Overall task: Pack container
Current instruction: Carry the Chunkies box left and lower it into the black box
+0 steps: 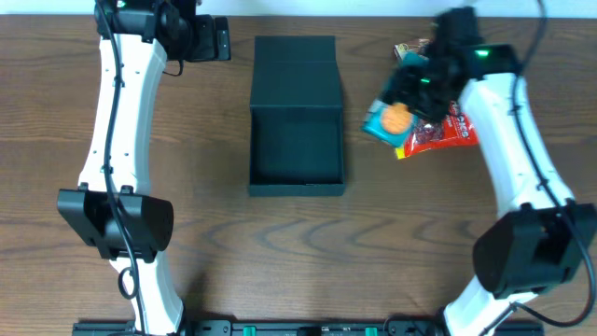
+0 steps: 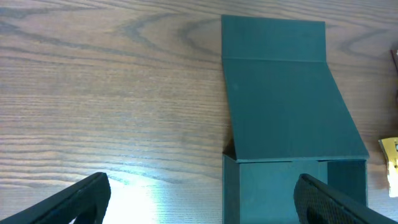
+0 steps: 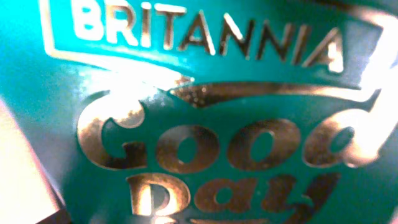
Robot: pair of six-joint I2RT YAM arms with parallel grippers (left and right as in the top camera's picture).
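the left jaws hang spread wide with nothing between them, over bare desk (image 2: 93, 74). just to their right and a little ahead lies the container (image 1: 297, 149), resting on the desk with its flap lid (image 2: 280, 87) thrown open. well to the right of it, the right jaws sit close over a britannia good day cookie box (image 1: 387, 121), whose teal face fills the right wrist view; whether they pinch it i cannot tell. a red snack pack (image 1: 450, 133) lies just right of those jaws.
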